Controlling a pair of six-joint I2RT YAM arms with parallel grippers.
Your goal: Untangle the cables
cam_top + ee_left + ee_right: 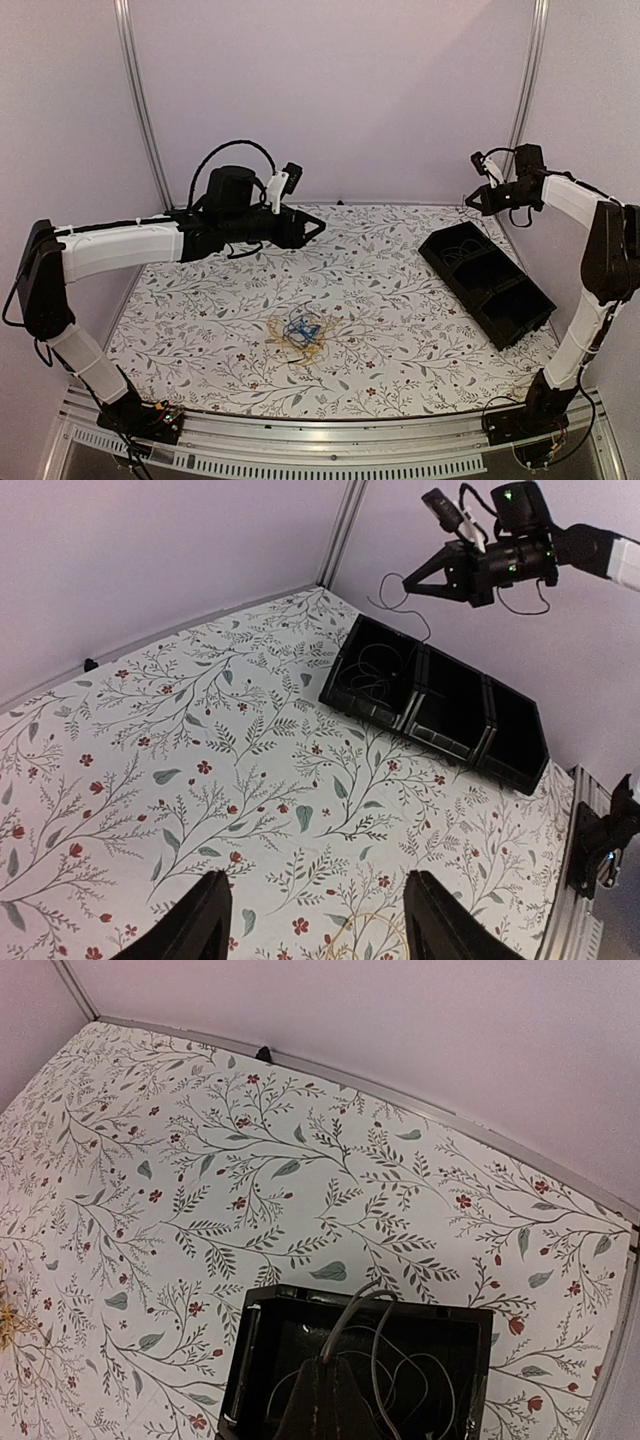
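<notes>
While the left pincer (pixel 318 228) hung above the desk (pixel 390 260) with its jaws apart and nothing between them, the yellow and blue tangle of cables (pixel 300 332) lay on the desk near its middle, on the arm-base side of that pincer. Right pincer (pixel 470 200) was closed on a thin grey cable (pixel 347 1312) above the black bin (pixel 515 305); the cable trailed in loose loops into the far compartment.
</notes>
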